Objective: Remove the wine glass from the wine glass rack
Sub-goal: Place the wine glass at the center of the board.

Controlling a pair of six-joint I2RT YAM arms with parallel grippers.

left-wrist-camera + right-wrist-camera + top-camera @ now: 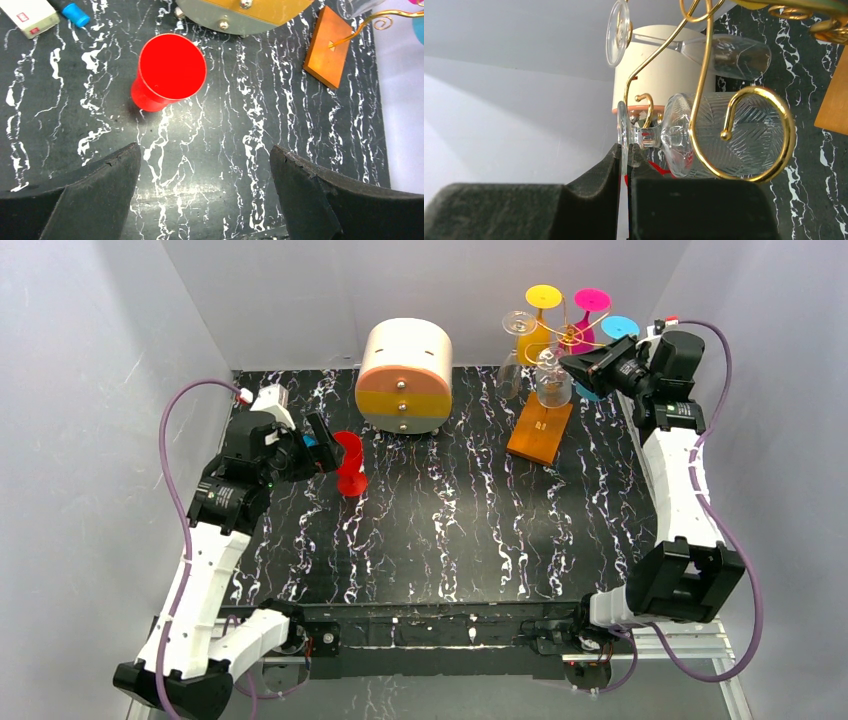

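The wine glass [552,383], clear with a cut pattern, hangs upside down on the wine glass rack [540,432], a gold wire stand on an orange-brown base at the back right. In the right wrist view the wine glass [734,135] lies behind a gold scroll of the rack [790,135], with its stem in a hook. My right gripper [625,150] is shut on the thin foot disc of that glass; from above the right gripper [582,365] is at the rack's top. My left gripper [205,155] is open over bare table, near a red cup [170,70].
A second clear glass [729,55] hangs on the rack just left of the held one, and yellow [543,296], pink [591,300] and blue [619,327] glasses hang on its far arms. A round cream-and-orange drawer box [405,375] stands left of the rack. Grey walls close in the table.
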